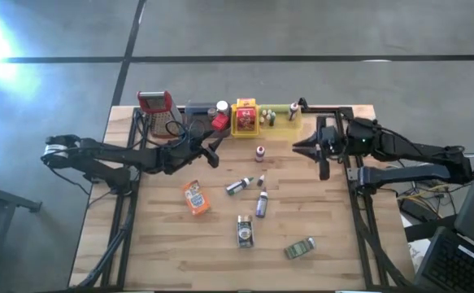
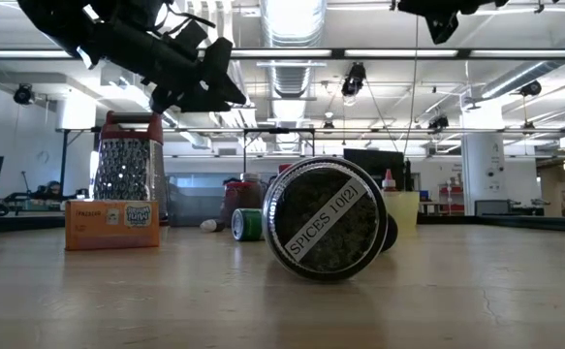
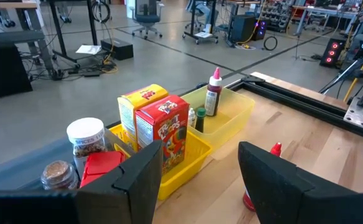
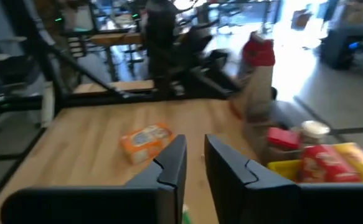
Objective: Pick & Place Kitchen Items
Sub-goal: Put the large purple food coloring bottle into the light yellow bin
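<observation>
Dark left tool (image 1: 214, 152) raised, fingers parted, near the yellow tray (image 1: 245, 129).

Left dark two-finger gripper (image 1: 213, 151) open, raised off table; right dark two-finger gripper (image 1: 303, 147) narrowly parted, facing it.

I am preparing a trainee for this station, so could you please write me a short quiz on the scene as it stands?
1. True or false: the orange packet lies on the bare table, outside every tray.
2. Which tray holds the two boxes? A. the grey one B. the yellow tray C. the green one
3. Fill in: the fingers of the left gripper are ___ and hold nothing.
Key: 1 true; 2 B; 3 open.
</observation>
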Motion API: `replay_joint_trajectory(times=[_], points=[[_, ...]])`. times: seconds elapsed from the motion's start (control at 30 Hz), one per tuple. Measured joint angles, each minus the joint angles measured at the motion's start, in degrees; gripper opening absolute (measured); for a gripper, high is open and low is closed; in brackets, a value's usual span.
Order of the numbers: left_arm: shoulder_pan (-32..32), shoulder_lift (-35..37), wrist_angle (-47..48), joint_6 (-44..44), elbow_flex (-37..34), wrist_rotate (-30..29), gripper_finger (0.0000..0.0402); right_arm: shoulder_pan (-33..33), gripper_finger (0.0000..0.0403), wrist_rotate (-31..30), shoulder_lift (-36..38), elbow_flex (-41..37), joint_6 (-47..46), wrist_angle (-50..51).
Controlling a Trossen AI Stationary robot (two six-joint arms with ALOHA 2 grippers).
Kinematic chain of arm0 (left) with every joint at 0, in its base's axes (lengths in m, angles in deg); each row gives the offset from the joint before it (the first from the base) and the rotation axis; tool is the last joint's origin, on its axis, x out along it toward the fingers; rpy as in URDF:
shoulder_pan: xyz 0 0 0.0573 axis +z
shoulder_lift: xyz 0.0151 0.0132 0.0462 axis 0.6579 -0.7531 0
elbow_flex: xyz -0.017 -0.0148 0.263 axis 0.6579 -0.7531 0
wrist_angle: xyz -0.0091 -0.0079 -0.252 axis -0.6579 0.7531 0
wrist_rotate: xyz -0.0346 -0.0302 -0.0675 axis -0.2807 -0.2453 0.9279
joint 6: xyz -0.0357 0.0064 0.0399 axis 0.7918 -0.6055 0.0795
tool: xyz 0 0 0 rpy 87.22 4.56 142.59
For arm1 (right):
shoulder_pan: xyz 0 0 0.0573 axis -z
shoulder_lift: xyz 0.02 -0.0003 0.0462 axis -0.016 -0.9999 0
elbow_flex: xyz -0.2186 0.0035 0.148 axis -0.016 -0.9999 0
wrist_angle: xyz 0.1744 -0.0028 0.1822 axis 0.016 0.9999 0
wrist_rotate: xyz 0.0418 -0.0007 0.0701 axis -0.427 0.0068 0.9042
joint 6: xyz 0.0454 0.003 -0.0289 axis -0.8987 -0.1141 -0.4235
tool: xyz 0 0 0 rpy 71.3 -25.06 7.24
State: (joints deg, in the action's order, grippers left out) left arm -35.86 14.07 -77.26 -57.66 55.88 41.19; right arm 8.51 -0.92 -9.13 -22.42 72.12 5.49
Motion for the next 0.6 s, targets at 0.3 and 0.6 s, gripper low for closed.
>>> replay_joint_trajectory(times=[0.3, 0.6], points=[[0.0, 0.0, 0.0, 0.0, 0.0, 0.0, 0.0216, -10.3, 0.0011, -5.2, -5.1, 0.6, -2.0, 0.8], [0.0, 0.0, 0.0, 0.0, 0.0, 0.0, 0.0216, -21.6, 0.0008, -14.6, -11.2, 3.6, -6.7, 12.1]])
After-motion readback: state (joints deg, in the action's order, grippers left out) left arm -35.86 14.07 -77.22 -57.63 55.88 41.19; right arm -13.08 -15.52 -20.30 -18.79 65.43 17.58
